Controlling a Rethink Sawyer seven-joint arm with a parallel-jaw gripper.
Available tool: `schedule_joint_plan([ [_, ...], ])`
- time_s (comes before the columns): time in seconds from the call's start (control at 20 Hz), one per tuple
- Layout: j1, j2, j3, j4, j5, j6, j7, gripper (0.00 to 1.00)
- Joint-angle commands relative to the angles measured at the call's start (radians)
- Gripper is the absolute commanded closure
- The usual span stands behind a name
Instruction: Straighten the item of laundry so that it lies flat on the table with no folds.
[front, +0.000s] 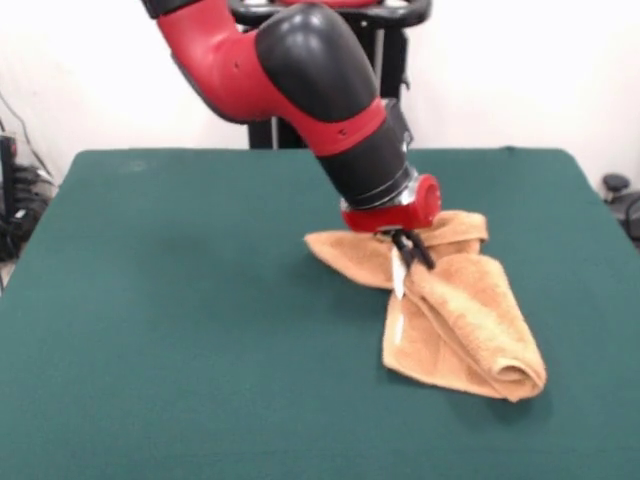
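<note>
The item of laundry (470, 320), an orange-tan terry towel, lies bunched right of the middle of the green table (200, 330). It is folded over itself, with a thick rolled fold at its near right end and a flatter flap stretching left under the arm. A white tag (398, 283) hangs at its left edge. My gripper (416, 256) comes down from above onto the towel's upper middle. Its black fingers are pinched together on a raised ridge of cloth just above the tag.
The red and black arm slants down from the upper left over the table's far middle. Dark cables and gear (15, 200) sit off the table's left side, and a dark object (618, 190) sits off its right side.
</note>
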Motion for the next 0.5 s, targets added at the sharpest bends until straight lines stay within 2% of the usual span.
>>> schedule_joint_plan([
  [0.05,0.193,-0.073,-0.147,0.140,0.130,0.380,0.374,1.00],
  [0.25,0.219,-0.135,-0.166,0.164,0.146,0.452,0.407,1.00],
  [0.5,0.181,-0.163,-0.118,0.195,0.151,0.527,0.365,1.00],
])
